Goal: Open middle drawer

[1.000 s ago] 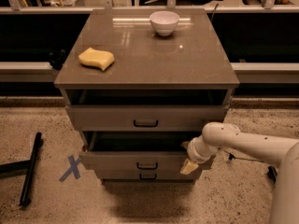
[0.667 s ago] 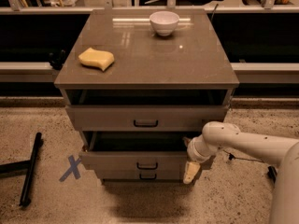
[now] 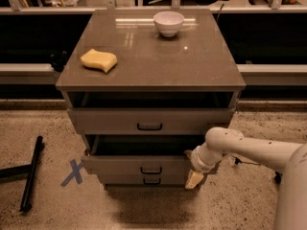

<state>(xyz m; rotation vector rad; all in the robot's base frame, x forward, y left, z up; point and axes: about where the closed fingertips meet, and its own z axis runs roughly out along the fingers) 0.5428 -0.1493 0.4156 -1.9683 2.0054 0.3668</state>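
Tape cross (image 3: pixel 73 172) on floor at left, yellow sponge (image 3: pixel 99 60) on the tabletop (image 3: pixel 158 71) left side. Middle drawer (image 3: pixel 124 165) stands partway out of the cabinet (dark gap above its front); white bowl (image 3: pixel 168 23) at tabletop rear. End effector (image 3: pixel 194 178) hangs low at that drawer front's right end, mostly open; whether it is closing can't be told.

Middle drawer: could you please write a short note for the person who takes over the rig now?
Gripper: low, at the right end of the middle drawer front, away from its black handle.
Middle drawer: pulled out, with a dark opening showing above its front. The bottom drawer looks closed.
Done: the drawer is at least partly open.
Left: judge whether it is open enough; if not, pull further, then clear the arm.
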